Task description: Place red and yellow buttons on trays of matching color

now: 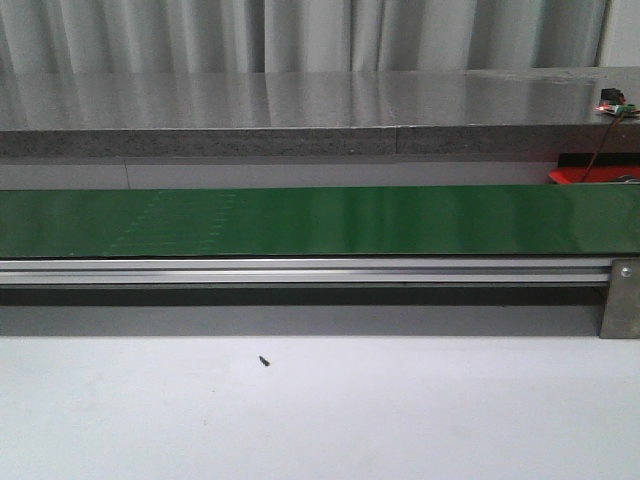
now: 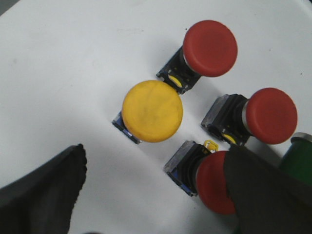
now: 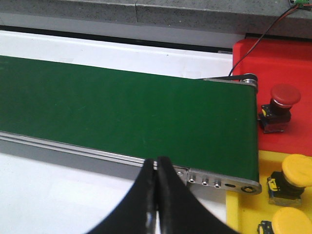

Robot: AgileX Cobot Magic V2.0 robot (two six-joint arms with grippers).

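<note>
Dark fingertips [image 2: 44, 195] of my left gripper [image 2: 156, 195] stand apart over loose buttons, straddling a red button [image 2: 214, 183] beside the yellow button [image 2: 152, 111]. My right gripper [image 3: 157, 204], closed empty, overlooks the red tray [image 3: 278, 58] and yellow tray [image 3: 243, 195], which already hold matching buttons.

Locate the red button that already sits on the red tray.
In the right wrist view the red button stands on the red tray, just past the end of the green conveyor belt.
</note>
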